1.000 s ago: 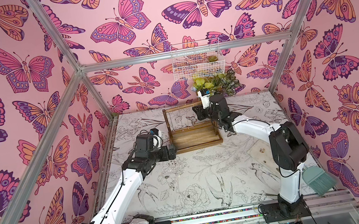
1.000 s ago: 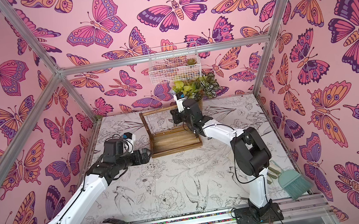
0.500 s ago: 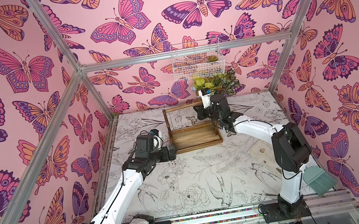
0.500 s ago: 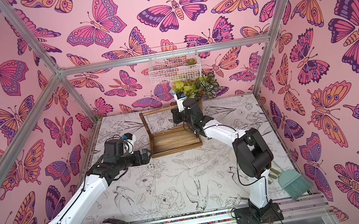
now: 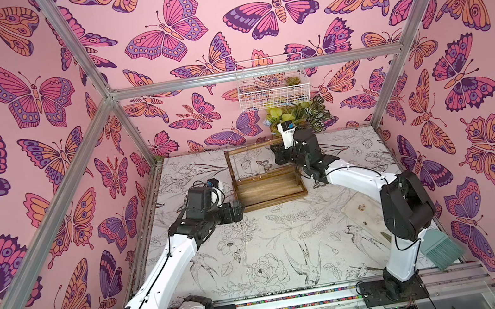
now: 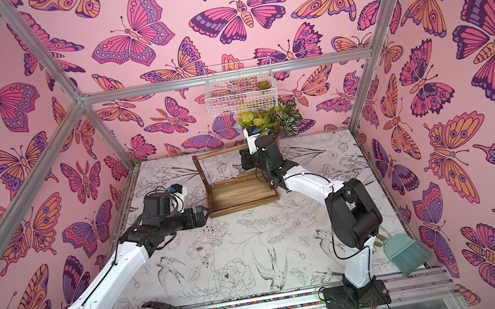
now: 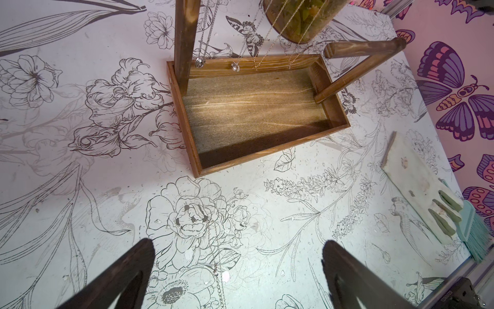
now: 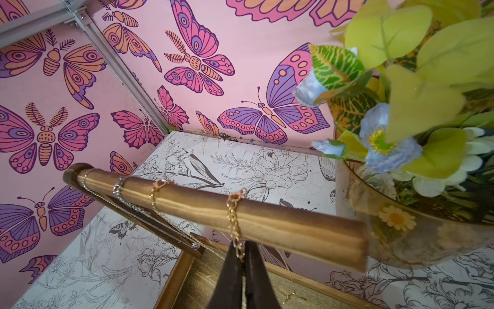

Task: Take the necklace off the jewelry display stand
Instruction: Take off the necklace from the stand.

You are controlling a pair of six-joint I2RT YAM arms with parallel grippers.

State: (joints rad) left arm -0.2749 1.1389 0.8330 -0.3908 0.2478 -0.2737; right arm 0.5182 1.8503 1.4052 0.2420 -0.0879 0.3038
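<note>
Right wrist view: right gripper (image 8: 242,258) jaws pressed together, pinching gold necklace (image 8: 233,214) just below stand (image 8: 280,218) top bar, necklace looped over bar. Three more chains (image 8: 120,187) hanging along bar. Stand near table's (image 5: 285,239) far edge, mid-width, beside plant (image 5: 306,113). Left gripper (image 5: 242,211) spread wide, holding nothing, just beside tray's near-left corner.
</note>
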